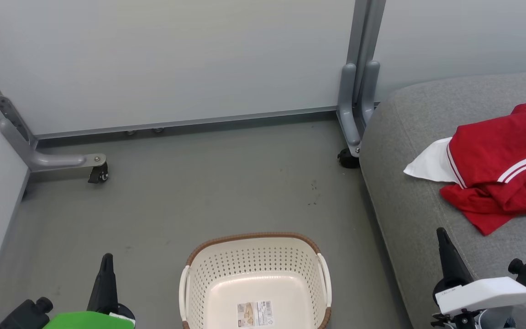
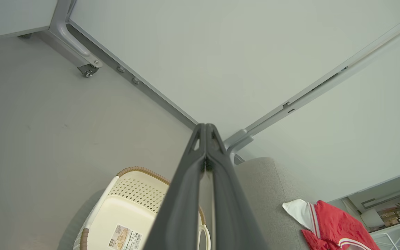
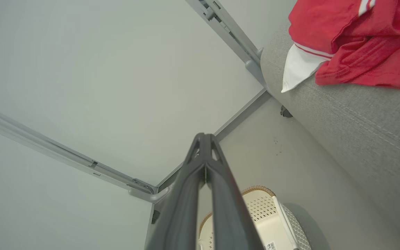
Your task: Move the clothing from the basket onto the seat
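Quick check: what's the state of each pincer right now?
Left pincer: shut, holding nothing.
Right pincer: shut, holding nothing.

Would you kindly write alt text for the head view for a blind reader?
A red jersey lies on the grey sofa seat at right; the cream basket stands on the floor at bottom centre, holding just a label sticker. The left gripper and right gripper sit shut at the lower corners.
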